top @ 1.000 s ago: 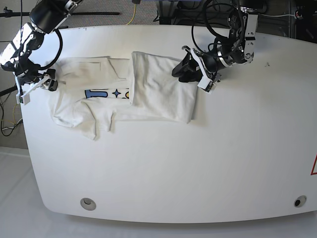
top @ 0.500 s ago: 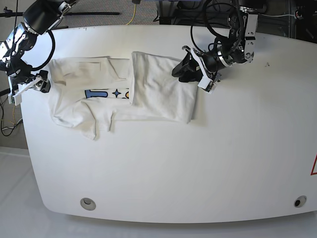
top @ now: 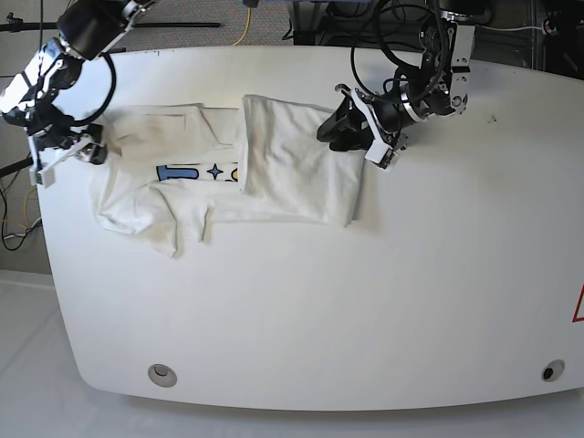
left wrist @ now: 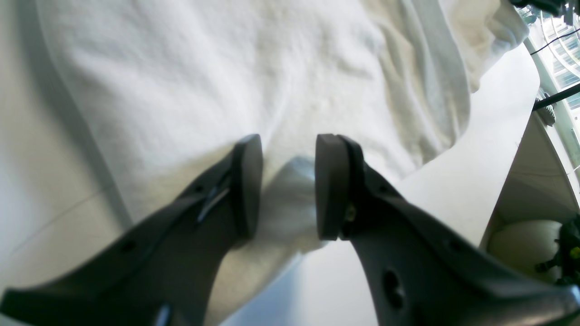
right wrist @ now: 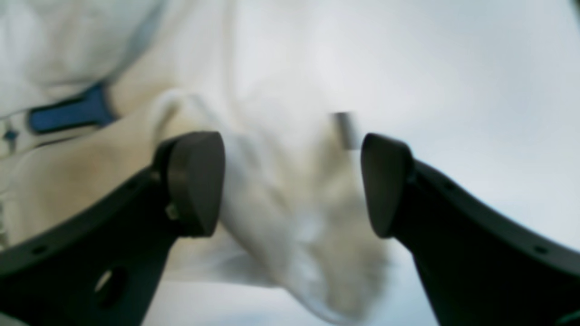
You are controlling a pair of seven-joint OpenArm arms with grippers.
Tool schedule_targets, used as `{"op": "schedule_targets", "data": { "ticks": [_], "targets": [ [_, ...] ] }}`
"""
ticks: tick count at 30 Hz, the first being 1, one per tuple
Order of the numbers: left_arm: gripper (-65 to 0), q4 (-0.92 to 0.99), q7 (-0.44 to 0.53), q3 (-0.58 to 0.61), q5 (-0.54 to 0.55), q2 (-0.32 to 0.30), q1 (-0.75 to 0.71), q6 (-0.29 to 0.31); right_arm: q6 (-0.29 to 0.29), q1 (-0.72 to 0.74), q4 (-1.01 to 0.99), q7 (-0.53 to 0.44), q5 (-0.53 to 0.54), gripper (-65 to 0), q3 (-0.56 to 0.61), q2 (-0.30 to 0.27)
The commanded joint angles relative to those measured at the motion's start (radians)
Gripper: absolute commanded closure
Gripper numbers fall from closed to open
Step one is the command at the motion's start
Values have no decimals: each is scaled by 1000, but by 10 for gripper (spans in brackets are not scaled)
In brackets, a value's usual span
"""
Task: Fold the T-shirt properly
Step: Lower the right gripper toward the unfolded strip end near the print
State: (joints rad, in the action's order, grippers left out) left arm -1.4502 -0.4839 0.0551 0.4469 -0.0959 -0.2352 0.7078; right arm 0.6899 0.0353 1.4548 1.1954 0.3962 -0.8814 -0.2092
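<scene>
Base view, left pincer (top: 339, 130) at T-shirt (top: 292, 164), right pincer (top: 66, 153) spread

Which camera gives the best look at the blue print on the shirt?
The base view: the blue print lies sharp on the T-shirt, partly covered by a fold. The right wrist view shows only a blurred blue strip; the left wrist view shows none.

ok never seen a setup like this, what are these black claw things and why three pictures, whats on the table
Two robot arms work at a white table. The base view looks down from above; the other two come from cameras on each arm's wrist, looking past its black two-fingered claw. A large white cotton T-shirt with a blue print lies partly folded on the table. The left gripper is at the shirt's edge, jaws narrowly parted; whether it grips any cloth is unclear. The right gripper is wide open above the shirt's other end, holding nothing.
</scene>
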Motion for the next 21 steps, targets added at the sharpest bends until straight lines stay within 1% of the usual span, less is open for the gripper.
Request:
{"op": "schedule_targets", "data": {
  "ticks": [1, 3, 5, 9, 13, 17, 21],
  "targets": [
    [-190, -8, -30, -1, -22, -4, -2, -10, 8, 11, 39, 10, 9, -453, -1, 11],
    [-190, -9, -32, 0, -22, -5, -2, -10, 8, 10, 38, 20, 20, -454, -4, 14],
    [-187, -9, -47, -4, -30, -8, -5, -10, 8, 22, 23, 52, 65, -456, -12, 5],
    [-185, -8, -49, -3, -30, -8, -5, -10, 8, 21, -5, 73, 145, -459, -19, -27],
    [-184, -7, -51, -3, -31, -8, -6, -10, 8, 24, -43, 78, 203, -462, -19, -48],
    [-187, -2, -52, -4, -26, -10, -10, -10, 8, 25, -87, 82, 235, -462, 7, -62],
    [-187, -3, -52, -5, -26, -10, -9, -10, 8, 27, -119, 71, 232, -463, 30, -70]
  ]
}}
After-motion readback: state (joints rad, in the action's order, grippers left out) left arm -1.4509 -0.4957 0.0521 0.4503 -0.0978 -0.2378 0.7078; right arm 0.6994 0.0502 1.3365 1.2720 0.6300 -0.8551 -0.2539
